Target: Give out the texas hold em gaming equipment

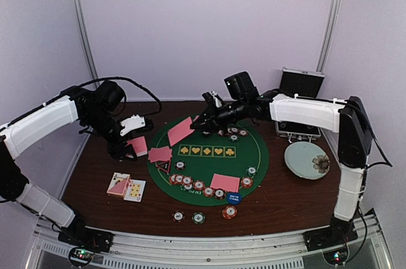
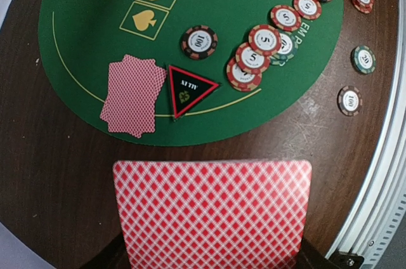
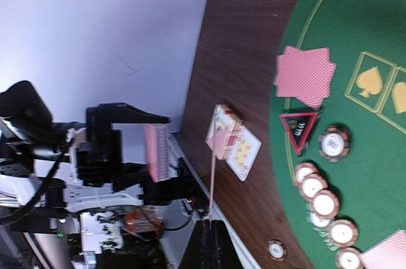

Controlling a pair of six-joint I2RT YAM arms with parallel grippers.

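Pack, red-backed, fills the bottom of the left wrist view. The left pincer is closed on it at the left of the top view, just off the mat; I judge it to be the dealing supply.
Left arm: elbow bent, wrist angled down toward the mat.
Single card: pinched in the right pincer over the mat's upper left, likely bound for a seat.
Right arm: extended across from the right.
Chips, blue disc: lower mat, on the desk.
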